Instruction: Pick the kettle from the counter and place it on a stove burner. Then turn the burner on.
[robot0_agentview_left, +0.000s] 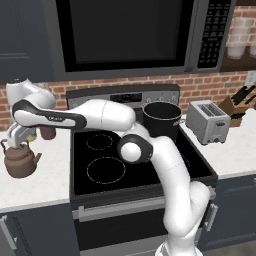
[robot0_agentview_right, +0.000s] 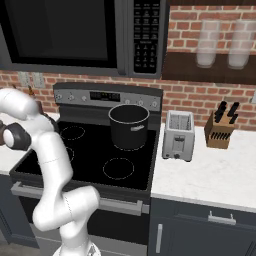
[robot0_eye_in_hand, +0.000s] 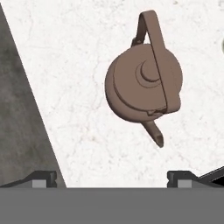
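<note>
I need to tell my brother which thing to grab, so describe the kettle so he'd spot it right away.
Find the black glass cooktop, then look at the white counter on its left side. The kettle sits there below the robot's hand. It is small, squat and brown-copper with an arched handle, unlike the tall black pot on the stove.

Arm (robot0_agentview_left: 30, 115) hides kettle (robot0_agentview_left: 20, 161) handle's top.
</note>
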